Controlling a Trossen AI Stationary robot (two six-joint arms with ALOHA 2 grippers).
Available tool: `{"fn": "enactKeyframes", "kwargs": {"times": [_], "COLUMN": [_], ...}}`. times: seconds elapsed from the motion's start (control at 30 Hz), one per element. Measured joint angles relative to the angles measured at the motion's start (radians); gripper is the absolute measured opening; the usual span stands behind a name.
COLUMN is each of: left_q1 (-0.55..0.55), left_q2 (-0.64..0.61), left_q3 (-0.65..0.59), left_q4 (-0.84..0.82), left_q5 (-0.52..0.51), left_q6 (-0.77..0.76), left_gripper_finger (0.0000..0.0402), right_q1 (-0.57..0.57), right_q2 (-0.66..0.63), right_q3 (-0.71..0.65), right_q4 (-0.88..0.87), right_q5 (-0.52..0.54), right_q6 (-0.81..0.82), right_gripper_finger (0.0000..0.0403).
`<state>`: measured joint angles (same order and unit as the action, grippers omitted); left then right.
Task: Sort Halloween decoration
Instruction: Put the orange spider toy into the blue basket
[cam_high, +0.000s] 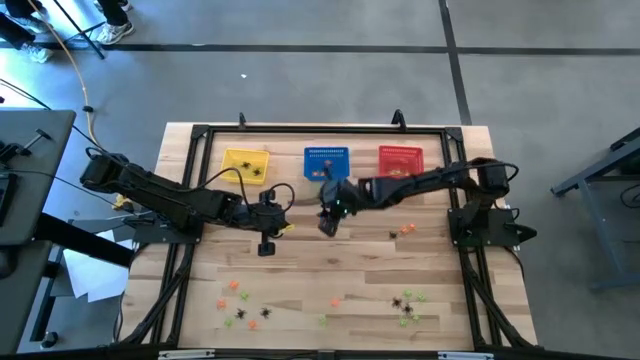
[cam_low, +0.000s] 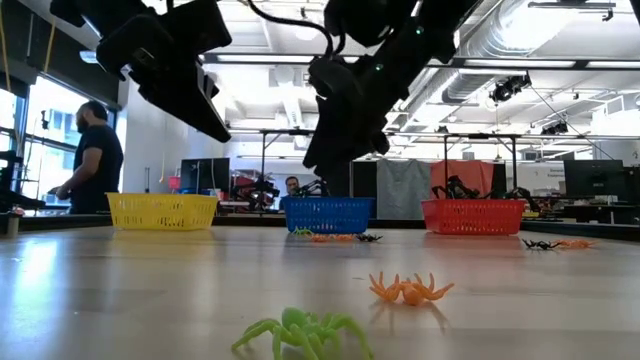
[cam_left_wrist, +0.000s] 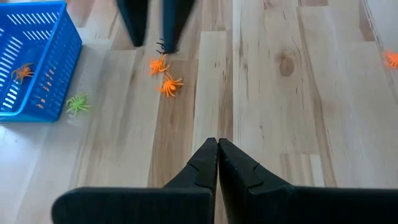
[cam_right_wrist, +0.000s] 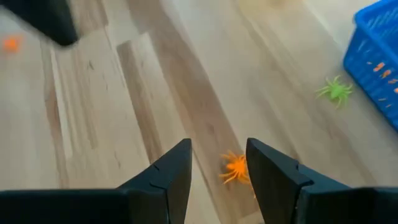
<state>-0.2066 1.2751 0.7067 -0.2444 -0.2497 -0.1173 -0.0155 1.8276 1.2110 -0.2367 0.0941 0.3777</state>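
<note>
Right gripper (cam_right_wrist: 217, 163): fingers spread, empty, above an orange spider (cam_right_wrist: 236, 168) at lower centre.
Left gripper (cam_left_wrist: 217, 155): pressed together, idle.
Handling: likely light, springy legs; pinch the body.
Blue basket (cam_right_wrist: 373, 56): upper right in the right wrist view.

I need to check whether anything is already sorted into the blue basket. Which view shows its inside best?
The left wrist view: the blue basket shows an orange spider inside. The high view shows it small from above, the low view only its side wall, the right wrist view just a corner.
</note>
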Motion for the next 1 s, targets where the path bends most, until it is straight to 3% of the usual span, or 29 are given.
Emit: {"fn": "enactKeyframes", "kwargs": {"times": [0.13, 0.33, 1.0], "left_q1": [0.001, 0.001, 0.001], "left_q2": [0.0, 0.0, 0.0], "left_q3": [0.0, 0.0, 0.0], "left_q4": [0.009, 0.009, 0.002], "left_q5": [0.0, 0.0, 0.0], "left_q6": [-0.001, -0.01, -0.002], "left_gripper_finger": [0.0, 0.0, 0.0], "right_q1": [0.032, 0.024, -0.012], "right_q2": [0.027, 0.077, 0.202], "right_q3": [0.0, 0.0, 0.003], "right_q4": [-0.005, -0.007, 0.034], "right_q5": [0.081, 0.09, 0.009], "right_q6": [-0.018, -0.019, 0.007], "right_gripper_finger": [0.0149, 0.0149, 0.0149]}}
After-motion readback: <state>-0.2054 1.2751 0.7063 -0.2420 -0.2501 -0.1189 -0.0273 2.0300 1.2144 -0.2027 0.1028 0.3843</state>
